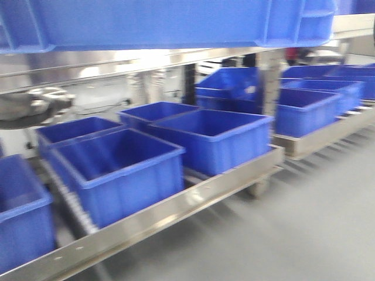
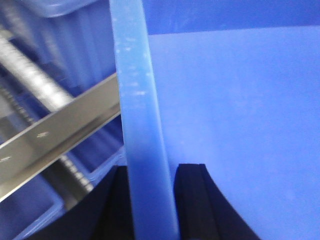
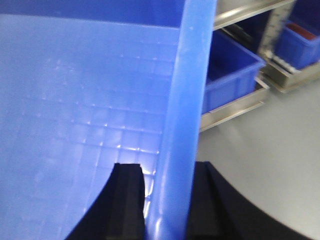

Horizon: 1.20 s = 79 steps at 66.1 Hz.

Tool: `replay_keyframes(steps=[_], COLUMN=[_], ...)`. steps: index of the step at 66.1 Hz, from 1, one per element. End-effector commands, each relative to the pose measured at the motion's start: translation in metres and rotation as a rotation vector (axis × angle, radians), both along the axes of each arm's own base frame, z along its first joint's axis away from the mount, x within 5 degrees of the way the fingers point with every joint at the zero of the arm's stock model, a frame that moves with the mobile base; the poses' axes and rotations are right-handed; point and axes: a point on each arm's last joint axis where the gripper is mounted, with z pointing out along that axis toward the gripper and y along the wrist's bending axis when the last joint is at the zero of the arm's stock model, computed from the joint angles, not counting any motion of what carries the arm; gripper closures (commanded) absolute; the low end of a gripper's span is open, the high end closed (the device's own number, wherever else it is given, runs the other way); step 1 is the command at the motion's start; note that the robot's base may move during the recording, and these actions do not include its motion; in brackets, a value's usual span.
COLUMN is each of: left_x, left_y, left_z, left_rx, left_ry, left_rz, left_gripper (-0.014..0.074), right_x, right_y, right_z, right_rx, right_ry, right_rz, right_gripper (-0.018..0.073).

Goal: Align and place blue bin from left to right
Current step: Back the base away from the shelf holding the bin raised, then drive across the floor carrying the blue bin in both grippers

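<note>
The blue bin (image 1: pixel 164 23) hangs across the top of the front view, lifted above the racks, with only its underside and lower wall showing. In the left wrist view its pale rim (image 2: pixel 142 125) runs upright between my black fingers (image 2: pixel 195 200), and my left gripper (image 2: pixel 150 200) is shut on it. The bin's smooth floor (image 2: pixel 235 115) fills the right of that view. My right gripper (image 3: pixel 167 200) is shut on the opposite rim (image 3: pixel 187 100), with one finger inside over the gridded floor (image 3: pixel 75 115) and the other outside. Neither gripper shows in the front view.
Several deeper royal-blue bins (image 1: pixel 117 170) (image 1: pixel 214 137) sit on a steel roller rack with a front rail (image 1: pixel 176 211). A second rack with more bins (image 1: pixel 316 105) stands at the right. A steel shelf (image 1: pixel 88 67) runs above them. Grey floor (image 1: pixel 304 222) lies in front.
</note>
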Motion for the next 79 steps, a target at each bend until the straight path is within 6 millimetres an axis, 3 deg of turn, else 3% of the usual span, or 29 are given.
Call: replay_keyframes(steps=[1,79], left_x=[-0.0074,-0.0073], left_y=[-0.0044,-0.0042], left_z=[0.0205,0.0206], left_rx=[-0.050,-0.048], left_ry=[-0.129,-0.129], left_rz=[-0.039,-0.038], left_gripper=[0.0708,0.0708], right_x=[-0.0077,-0.0077], right_y=[0.0012,0.0012], right_z=[0.0203,0.0203], right_rx=[0.042,0.042], right_ry=[-0.117,-0.117], right_rz=[0.026,0.026], right_gripper=[0.0712,0.0712])
